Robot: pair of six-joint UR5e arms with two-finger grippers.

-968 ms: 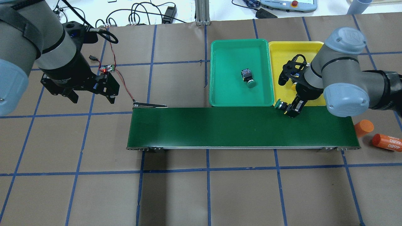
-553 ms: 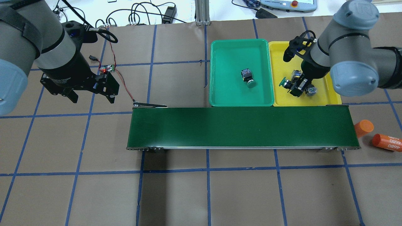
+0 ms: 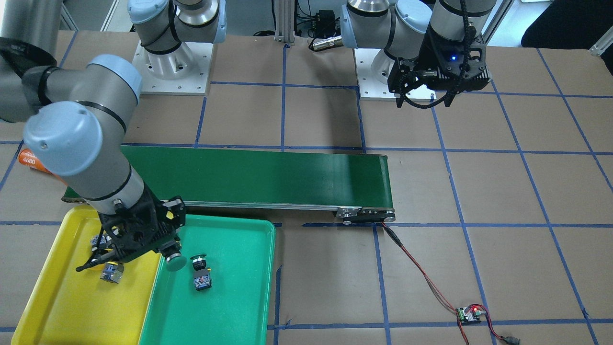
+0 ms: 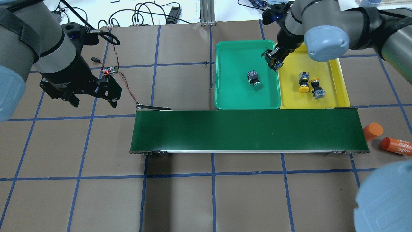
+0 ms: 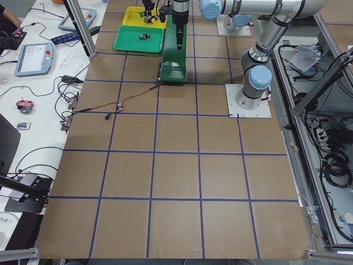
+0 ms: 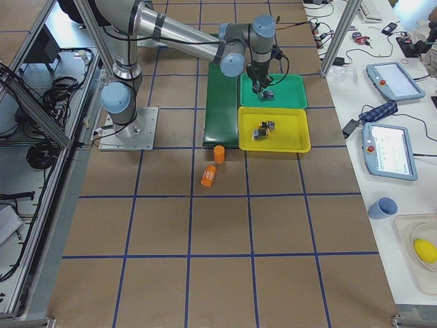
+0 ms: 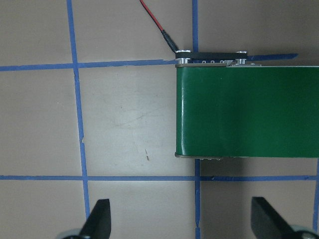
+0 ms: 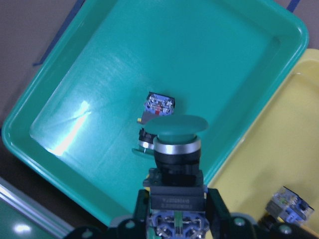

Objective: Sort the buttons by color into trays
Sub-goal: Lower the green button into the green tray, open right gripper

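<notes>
- My right gripper [image 4: 272, 61], clamped on the green button [image 8: 177, 128], has crossed from the yellow tray [image 4: 289, 93] to the upper right of the green tray [image 4: 235, 58];
- I judge release is next; my left gripper [image 7: 180, 219] gapes.

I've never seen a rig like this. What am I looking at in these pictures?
Two robot arms stand at a table, each ending in a two-finger gripper. One camera looks down from behind them, one faces them, two watch from the table's ends, and one rides on each wrist. On the table lie a green conveyor belt, a green tray, a yellow tray and two orange cylinders. One green-capped button lies in the green tray, two yellow-capped buttons in the yellow. The right gripper holds a second green-capped button above the green tray's edge. The left gripper is open and empty.
</notes>
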